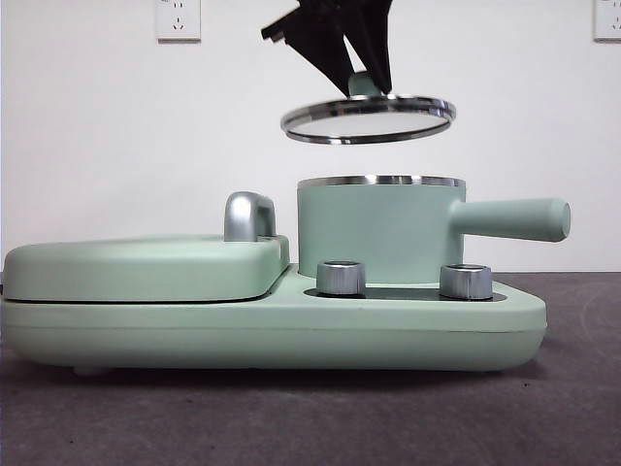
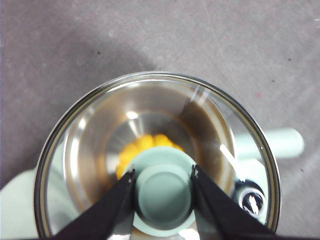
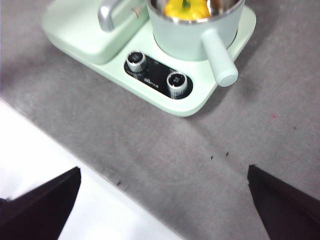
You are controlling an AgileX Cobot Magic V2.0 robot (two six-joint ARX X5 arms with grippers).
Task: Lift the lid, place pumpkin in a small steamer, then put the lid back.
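Note:
My left gripper (image 1: 364,83) is shut on the mint-green knob (image 2: 164,195) of the lid (image 1: 369,118), a glass disc with a steel rim. It holds the lid slightly tilted in the air, a short way above the small steamer (image 1: 378,233), whose long handle (image 1: 509,218) points right. The yellow-orange pumpkin (image 3: 186,9) sits inside the steamer (image 3: 192,35). It also shows through the lid's glass (image 2: 90,150) in the left wrist view (image 2: 142,145). My right gripper (image 3: 165,200) is open and empty, back from the appliance above the grey table.
The steamer stands on a mint-green appliance base (image 1: 291,330) with two steel knobs (image 1: 341,278) (image 1: 466,282). A flat mint-green cover (image 1: 146,267) with a chrome handle (image 1: 249,216) lies to its left. The table's edge (image 3: 100,175) runs near my right gripper.

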